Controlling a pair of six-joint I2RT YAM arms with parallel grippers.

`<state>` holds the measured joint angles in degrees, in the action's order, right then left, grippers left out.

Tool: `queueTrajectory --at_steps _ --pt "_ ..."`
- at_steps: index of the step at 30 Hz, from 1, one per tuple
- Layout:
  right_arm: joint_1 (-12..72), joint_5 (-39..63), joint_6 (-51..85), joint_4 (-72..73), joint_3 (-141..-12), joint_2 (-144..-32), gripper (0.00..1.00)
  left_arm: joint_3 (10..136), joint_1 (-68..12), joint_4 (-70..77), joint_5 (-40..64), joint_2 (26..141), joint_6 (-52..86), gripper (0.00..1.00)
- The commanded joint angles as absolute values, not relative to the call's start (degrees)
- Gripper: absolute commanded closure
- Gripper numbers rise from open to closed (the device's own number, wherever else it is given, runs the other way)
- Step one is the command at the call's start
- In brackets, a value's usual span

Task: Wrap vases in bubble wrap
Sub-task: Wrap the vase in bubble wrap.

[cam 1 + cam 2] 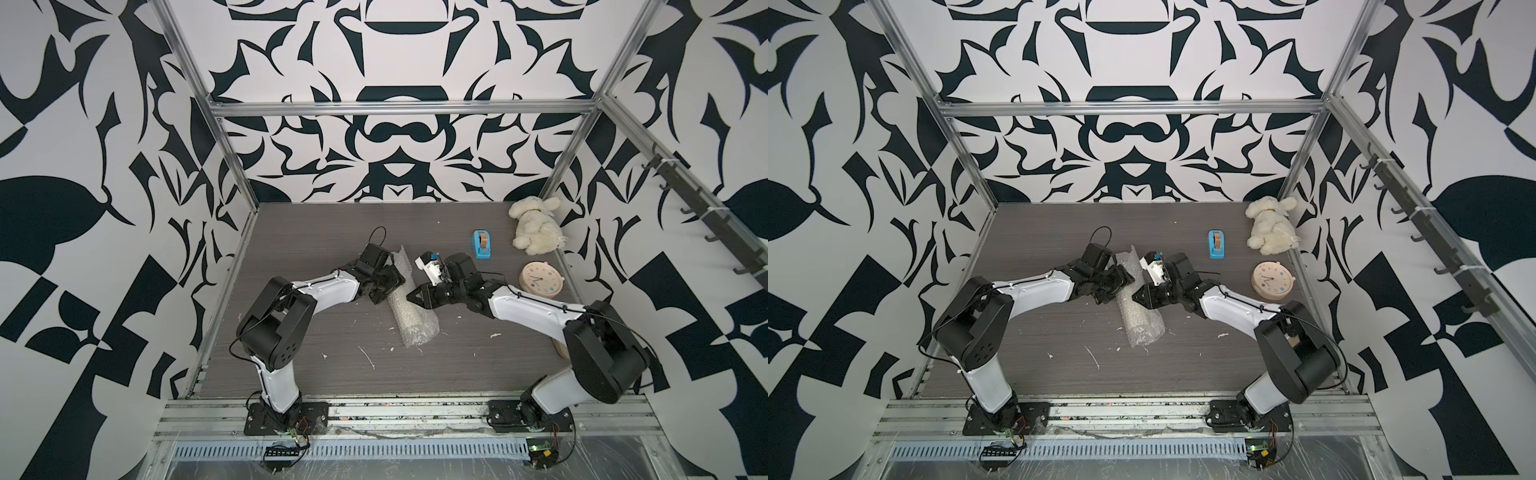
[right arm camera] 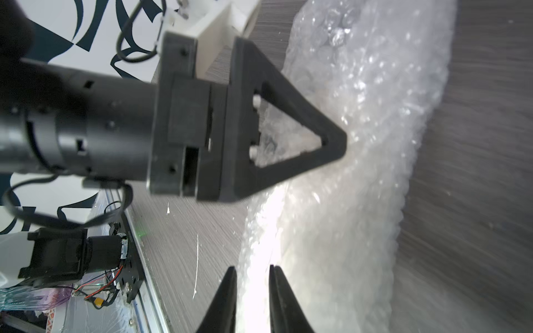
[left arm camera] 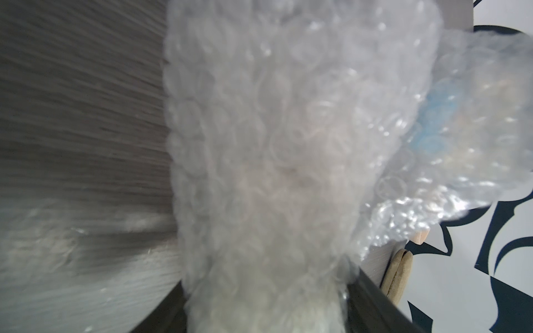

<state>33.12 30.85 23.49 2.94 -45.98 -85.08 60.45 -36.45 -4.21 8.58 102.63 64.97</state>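
The vase [image 1: 405,309] lies on its side mid-table, rolled inside the clear bubble wrap [image 1: 417,330], and shows only as a cream shape through the plastic in both top views [image 1: 1133,313]. My left gripper [image 1: 392,286] straddles the far part of the roll. In the left wrist view its black fingers [image 3: 372,302] press against both sides of the bubble wrap [image 3: 274,144]. My right gripper [image 1: 413,297] meets the roll from the right. In the right wrist view it [image 2: 251,269] stands slightly open at the wrap's edge [image 2: 360,173], holding nothing.
A blue tape dispenser [image 1: 482,244] sits at the back right, with a cream plush toy [image 1: 536,224] in the far right corner and a round pink clock [image 1: 541,279] by the right wall. White scraps [image 1: 368,357] litter the near tabletop.
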Motion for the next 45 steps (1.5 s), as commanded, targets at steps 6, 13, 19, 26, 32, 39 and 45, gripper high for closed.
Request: queueTrajectory --at_steps 6,13,19,26,32,39,45 --pt "33.49 22.76 23.62 3.56 -39.88 -74.79 0.50 60.83 -36.05 -4.72 8.23 103.54 66.12 0.34" --pt "34.62 20.18 22.07 4.41 -35.31 -74.43 0.52 60.12 -35.77 -3.78 8.74 103.80 66.83 0.35" --pt "39.25 17.33 20.58 7.89 -32.76 -72.85 0.79 60.29 -35.68 -2.94 9.15 104.71 67.49 0.35" --pt "42.95 16.11 20.29 10.84 -29.63 -70.92 0.89 61.04 -35.47 -3.56 9.08 106.64 68.57 0.37" --pt "45.02 19.35 19.82 12.66 -29.57 -74.41 0.82 61.27 -35.38 -3.17 9.63 107.72 69.61 0.41" --pt "47.83 20.89 20.18 14.13 -30.00 -75.00 0.68 61.60 -35.36 -3.43 9.49 108.05 70.05 0.43" --pt "47.84 21.33 20.24 11.27 -29.29 -70.55 0.65 61.48 -35.38 -3.47 9.36 108.06 70.13 0.45"
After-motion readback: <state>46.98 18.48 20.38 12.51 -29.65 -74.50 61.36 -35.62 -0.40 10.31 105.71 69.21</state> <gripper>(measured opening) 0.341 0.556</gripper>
